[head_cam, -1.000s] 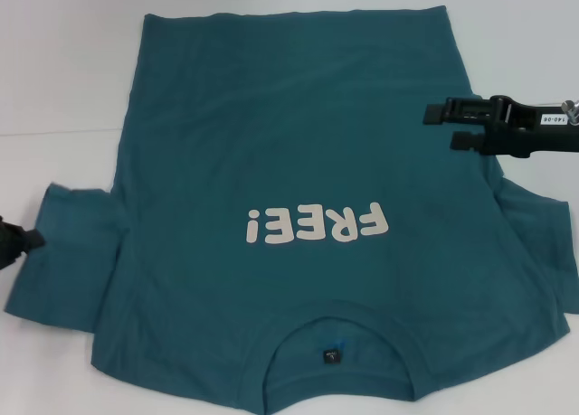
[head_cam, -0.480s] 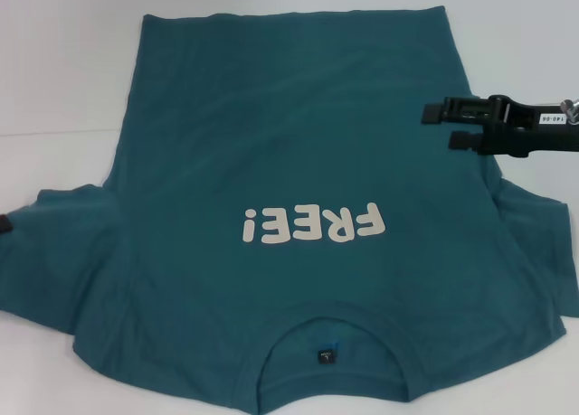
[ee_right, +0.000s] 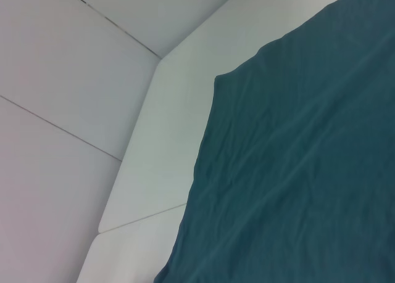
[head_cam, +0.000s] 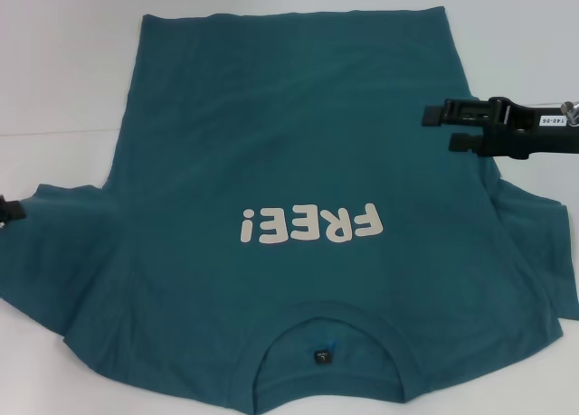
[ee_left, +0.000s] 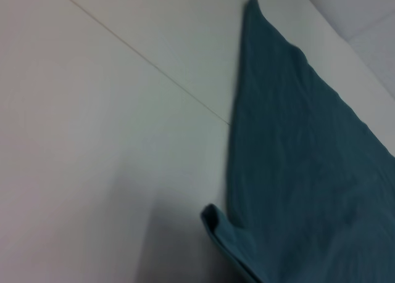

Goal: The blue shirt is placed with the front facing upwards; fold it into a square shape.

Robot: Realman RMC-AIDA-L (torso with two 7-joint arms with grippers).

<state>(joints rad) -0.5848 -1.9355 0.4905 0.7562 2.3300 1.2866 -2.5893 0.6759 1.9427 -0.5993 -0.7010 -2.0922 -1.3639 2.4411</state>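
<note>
The blue shirt [head_cam: 289, 162] lies flat, front up, on the white table [head_cam: 63, 62]. Its collar [head_cam: 326, 329] is nearest me and the white "FREE!" lettering [head_cam: 312, 225] reads upside down. Both sleeves are spread outward. My right gripper [head_cam: 445, 127] hovers over the shirt's right side edge, fingers apart, nothing between them. Only a dark tip of my left gripper [head_cam: 5, 208] shows at the picture's left edge, by the left sleeve [head_cam: 54, 252]. The left wrist view shows a shirt edge [ee_left: 296, 159] with a small curled fold [ee_left: 216, 224]. The right wrist view shows shirt cloth [ee_right: 296, 172].
White table surface surrounds the shirt, with a thin seam line [head_cam: 54, 133] running across it on the left. The right wrist view shows the table's far corner [ee_right: 162, 60] and a wall behind it.
The left sleeve, already spread out one second ago, now reaches further out to the left. My left gripper has moved left and up, almost out of the head view. The right arm has stayed still.
</note>
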